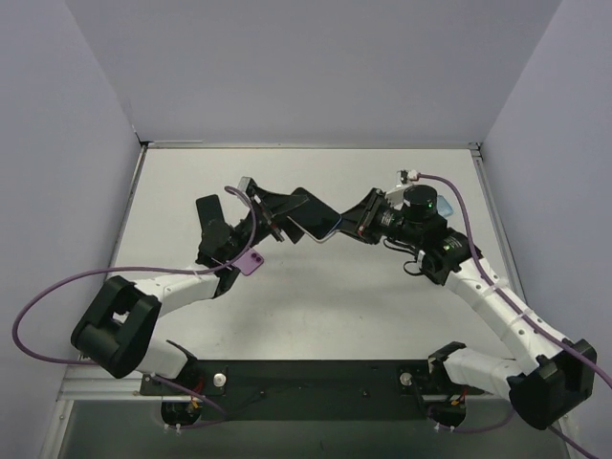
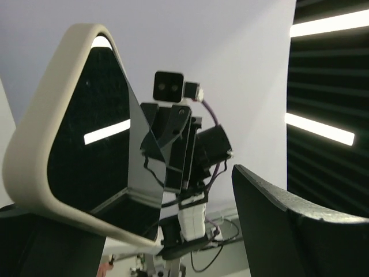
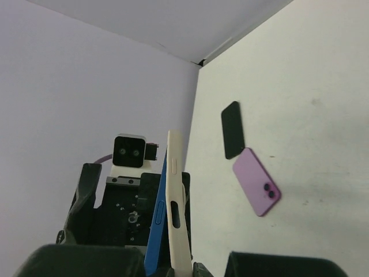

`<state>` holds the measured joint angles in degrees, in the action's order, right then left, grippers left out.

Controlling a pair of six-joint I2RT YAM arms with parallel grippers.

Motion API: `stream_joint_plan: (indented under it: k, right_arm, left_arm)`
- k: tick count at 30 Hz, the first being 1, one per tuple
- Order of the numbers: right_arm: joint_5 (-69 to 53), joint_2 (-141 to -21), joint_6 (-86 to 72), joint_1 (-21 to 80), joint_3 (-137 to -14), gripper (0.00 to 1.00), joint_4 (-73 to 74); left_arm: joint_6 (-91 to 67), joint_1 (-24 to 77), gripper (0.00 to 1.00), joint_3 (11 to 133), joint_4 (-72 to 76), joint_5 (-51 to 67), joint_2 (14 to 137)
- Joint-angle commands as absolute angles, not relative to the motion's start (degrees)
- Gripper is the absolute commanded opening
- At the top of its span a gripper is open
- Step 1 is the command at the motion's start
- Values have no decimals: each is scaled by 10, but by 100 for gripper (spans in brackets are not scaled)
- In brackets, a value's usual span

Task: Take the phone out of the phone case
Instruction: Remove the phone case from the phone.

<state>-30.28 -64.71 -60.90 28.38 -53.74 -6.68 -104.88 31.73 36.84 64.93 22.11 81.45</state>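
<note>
The phone case [image 2: 26,156], cream-rimmed, hangs in the air above the table [image 1: 382,316] with the phone [image 2: 86,161] partly out of it, dark screen showing inside the rim. Its long axis runs across from one arm to the other, so each gripper meets a short end. The right gripper [image 1: 356,225] is at the right end of the case and appears clamped on it, the case standing edge-on between its fingers. The left gripper [image 1: 271,218] is at the left end, jaws apart. A corner of the case sits between them, close to one finger and with a clear gap to the other. A blue strip [image 3: 155,228] stands out from the side of the case, and it is the phone's edge. Judging by this, the left arm is the free one and must close on the rim at its end to peel it. A purple phone [image 1: 251,261] lies on the table below the left end of the case.
</note>
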Motion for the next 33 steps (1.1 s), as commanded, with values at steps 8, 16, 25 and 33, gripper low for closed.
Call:
stream_joint_plan:
  k: [8,16,25,33]
  right_arm:
    - [-146,-575,-437,258,-547,0,209]
    - [-33,-606,-349,304,-591,0,297]
    - [275,-702,-293,559,-573,0,314]
    - [192,-772,-287,602,-503,0,192]
  left_arm:
    - [-982,328,91,228,751,279,766]
    - [-934,333,91,231,595,305,753]
    - [-839,352,92,265,392,278,729]
    - [-834,356,92,243,364,279,755]
